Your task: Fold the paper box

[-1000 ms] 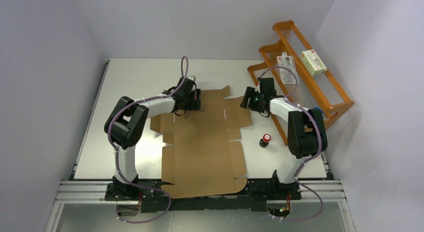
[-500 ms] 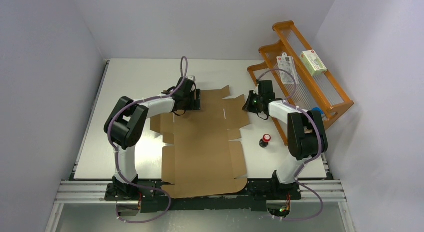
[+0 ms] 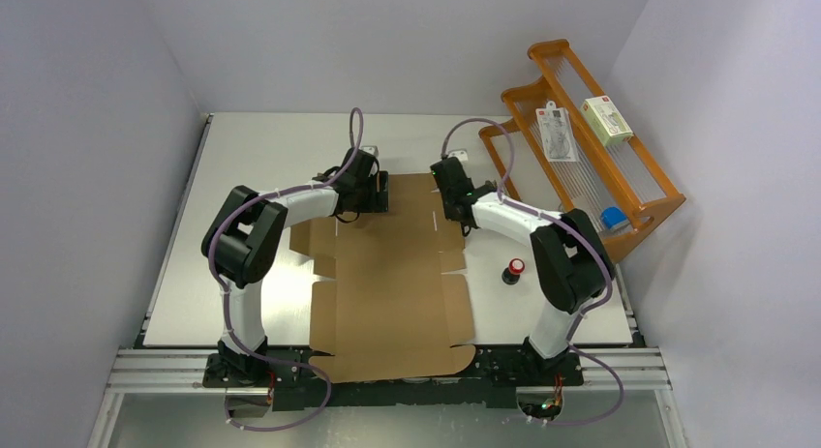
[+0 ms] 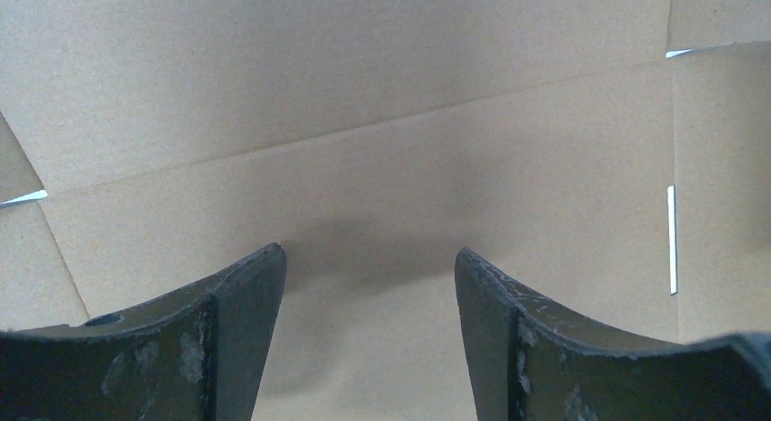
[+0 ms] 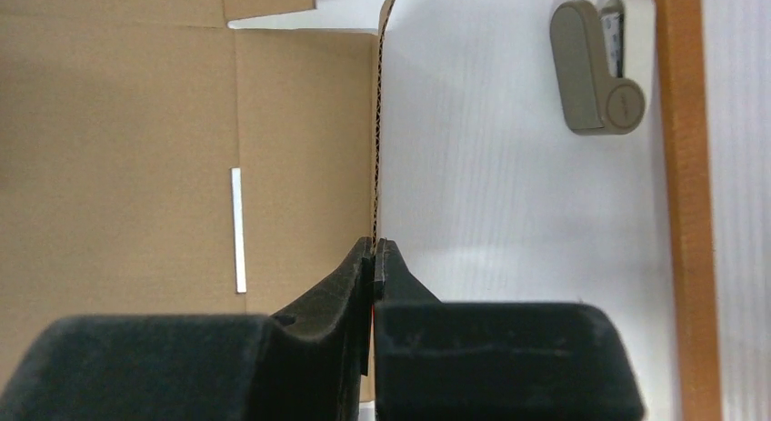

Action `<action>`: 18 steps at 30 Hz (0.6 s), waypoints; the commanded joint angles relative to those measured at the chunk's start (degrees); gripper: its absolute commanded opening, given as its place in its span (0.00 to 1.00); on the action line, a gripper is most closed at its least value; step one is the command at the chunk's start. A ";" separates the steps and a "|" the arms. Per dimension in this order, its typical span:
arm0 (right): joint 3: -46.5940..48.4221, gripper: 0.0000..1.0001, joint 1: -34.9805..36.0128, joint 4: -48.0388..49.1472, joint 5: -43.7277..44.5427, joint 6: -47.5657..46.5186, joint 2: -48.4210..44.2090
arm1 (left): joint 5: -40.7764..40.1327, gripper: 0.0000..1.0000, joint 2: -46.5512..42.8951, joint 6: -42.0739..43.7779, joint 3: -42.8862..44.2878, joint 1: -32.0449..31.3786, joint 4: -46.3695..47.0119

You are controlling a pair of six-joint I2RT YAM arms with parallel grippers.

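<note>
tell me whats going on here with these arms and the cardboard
Two robot arms are folding a flat brown corrugated cardboard sheet with flaps and slits into a box. The right gripper is shut on the edge of a far right flap, which stands upright. The left gripper hangs open over the sheet's far left part. The rest lies flat on the white table.

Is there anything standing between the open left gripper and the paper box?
Nothing visible. In the left wrist view the left gripper faces bare cardboard of the paper box, which shows only creases and one slit. The small red-topped object stands off to the box's right, apart from it.
</note>
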 commanded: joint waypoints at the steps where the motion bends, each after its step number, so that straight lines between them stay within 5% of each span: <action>1: 4.47 0.03 4.57 -6.50 13.26 -2.79 1.27 | 2.45 0.74 2.92 -0.94 0.12 0.20 -3.20; 18: 17.38 0.06 18.20 -17.93 24.20 -0.66 9.52 | 4.16 0.74 2.51 -2.99 -1.10 0.22 -0.54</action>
